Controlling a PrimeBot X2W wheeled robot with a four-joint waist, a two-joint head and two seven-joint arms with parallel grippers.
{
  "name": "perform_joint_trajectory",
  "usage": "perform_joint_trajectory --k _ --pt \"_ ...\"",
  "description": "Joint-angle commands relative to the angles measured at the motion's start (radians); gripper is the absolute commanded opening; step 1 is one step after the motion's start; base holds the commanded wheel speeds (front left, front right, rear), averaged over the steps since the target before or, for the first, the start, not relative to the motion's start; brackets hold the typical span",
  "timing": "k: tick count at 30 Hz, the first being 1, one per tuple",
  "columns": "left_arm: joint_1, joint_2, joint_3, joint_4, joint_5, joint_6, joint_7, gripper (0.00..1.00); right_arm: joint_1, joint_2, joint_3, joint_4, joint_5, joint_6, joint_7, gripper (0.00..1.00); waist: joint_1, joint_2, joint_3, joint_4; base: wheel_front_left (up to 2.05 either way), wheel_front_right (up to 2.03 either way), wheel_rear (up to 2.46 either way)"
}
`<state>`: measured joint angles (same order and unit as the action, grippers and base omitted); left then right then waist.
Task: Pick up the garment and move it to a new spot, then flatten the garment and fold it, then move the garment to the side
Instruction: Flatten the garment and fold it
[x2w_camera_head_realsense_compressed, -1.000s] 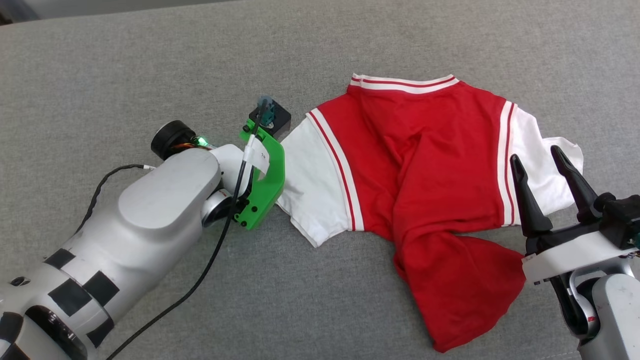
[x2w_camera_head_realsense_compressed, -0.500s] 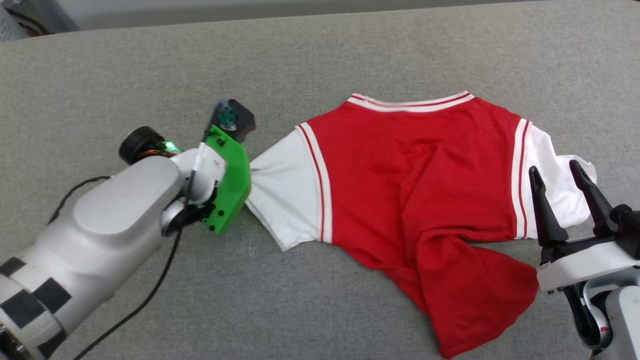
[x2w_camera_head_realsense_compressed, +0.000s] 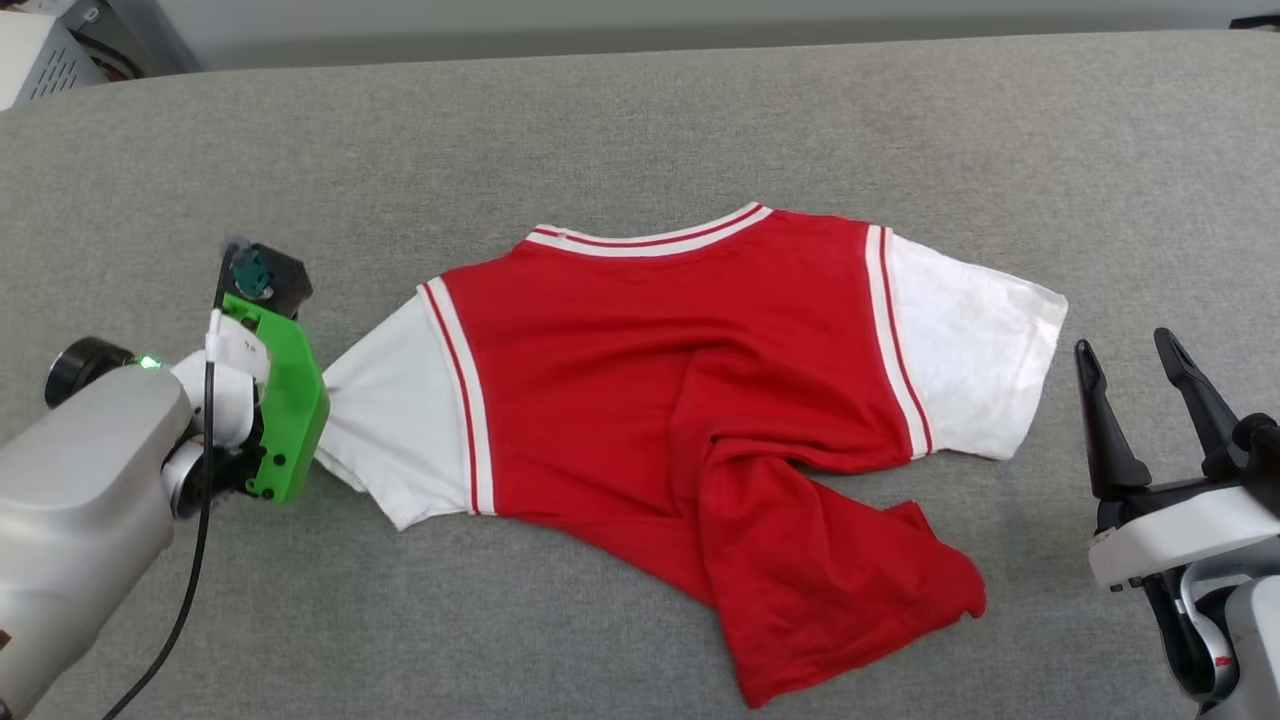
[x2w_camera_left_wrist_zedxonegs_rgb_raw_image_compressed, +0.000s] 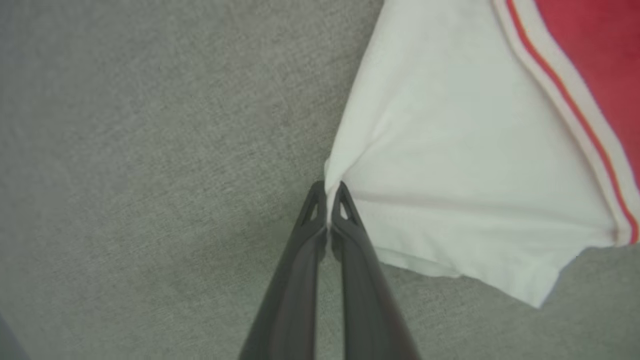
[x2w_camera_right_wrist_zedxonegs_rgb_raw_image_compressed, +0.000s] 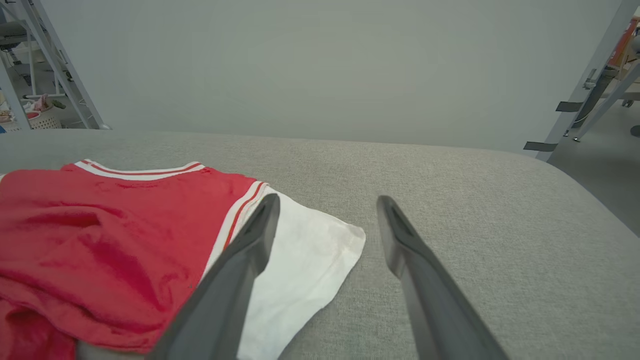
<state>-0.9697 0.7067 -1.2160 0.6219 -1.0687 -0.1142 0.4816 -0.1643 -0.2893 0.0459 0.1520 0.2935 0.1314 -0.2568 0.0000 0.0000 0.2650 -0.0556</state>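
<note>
The garment (x2w_camera_head_realsense_compressed: 650, 350), a red T-shirt with white sleeves and striped trim, lies back-up across the grey surface. Its lower hem is bunched and folded toward the front right. My left gripper (x2w_camera_left_wrist_zedxonegs_rgb_raw_image_compressed: 328, 187) is shut on the edge of the white left sleeve (x2w_camera_left_wrist_zedxonegs_rgb_raw_image_compressed: 475, 175), which is drawn taut into a point. In the head view that gripper (x2w_camera_head_realsense_compressed: 318, 425) sits under its green bracket at the sleeve's tip. My right gripper (x2w_camera_head_realsense_compressed: 1124, 342) stands open just right of the other white sleeve (x2w_camera_right_wrist_zedxonegs_rgb_raw_image_compressed: 310, 250), touching nothing. In the right wrist view its fingers (x2w_camera_right_wrist_zedxonegs_rgb_raw_image_compressed: 327, 198) frame the end of that sleeve and bare surface beside it.
The grey padded surface (x2w_camera_head_realsense_compressed: 640, 120) runs wide on all sides, with its far edge at the top and a rounded right end (x2w_camera_right_wrist_zedxonegs_rgb_raw_image_compressed: 575, 190). A metal rack with a basket (x2w_camera_right_wrist_zedxonegs_rgb_raw_image_compressed: 35, 110) stands off the far left, and frame legs (x2w_camera_right_wrist_zedxonegs_rgb_raw_image_compressed: 585, 95) off the right.
My left gripper went from open to shut on the sleeve's edge and pulled left, dragging the garment leftward and stretching it out. The right sleeve now lies clear of my right fingers. The camera shifted too.
</note>
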Motion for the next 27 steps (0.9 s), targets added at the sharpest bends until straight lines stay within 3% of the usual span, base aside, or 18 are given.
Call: perform_joint_trajectory --k 1,6,7,12,15,19,27 --pt "0.026 0.004 0.001 0.019 -0.014 0.01 -0.009 0.0 0.011 -0.004 -0.001 0.001 0.002 -0.001 -0.005 1.0 0.0 0.0 0.006 -0.006 0.0 0.0 0.0" --pt "0.061 -0.03 0.006 0.073 -0.023 0.019 -0.061 0.0 0.01 -0.011 -0.003 -0.001 0.001 -0.001 -0.004 1.0 0.0 0.0 0.003 -0.009 0.0 0.0 0.0" --pt "0.065 -0.038 0.006 0.082 -0.018 0.02 -0.082 1.0 0.01 -0.012 -0.004 0.0 0.0 -0.001 -0.004 1.0 0.0 0.0 -0.003 -0.007 0.0 0.0 0.0" --pt "0.08 -0.067 0.044 0.093 0.005 0.049 -0.268 1.0 0.013 -0.02 -0.012 -0.01 0.007 -0.001 -0.004 1.0 0.0 0.0 -0.049 0.003 0.0 0.0 0.0" --pt "0.094 -0.07 0.114 0.077 0.012 0.119 -0.477 1.0 0.008 -0.032 -0.036 -0.027 0.005 -0.001 -0.004 1.0 0.0 0.0 -0.077 0.014 0.0 0.0 0.0" --pt "0.141 -0.059 0.156 0.033 0.033 0.196 -0.658 1.0 -0.013 -0.055 -0.059 -0.057 0.001 -0.001 0.005 1.0 0.0 0.0 -0.103 0.03 0.0 0.0 0.0" --pt "0.243 -0.02 0.279 -0.205 0.129 0.397 -0.742 1.0 -0.115 -0.15 -0.087 -0.103 0.033 -0.001 0.105 1.0 0.0 0.0 -0.121 0.072 0.0 0.0 0.0"
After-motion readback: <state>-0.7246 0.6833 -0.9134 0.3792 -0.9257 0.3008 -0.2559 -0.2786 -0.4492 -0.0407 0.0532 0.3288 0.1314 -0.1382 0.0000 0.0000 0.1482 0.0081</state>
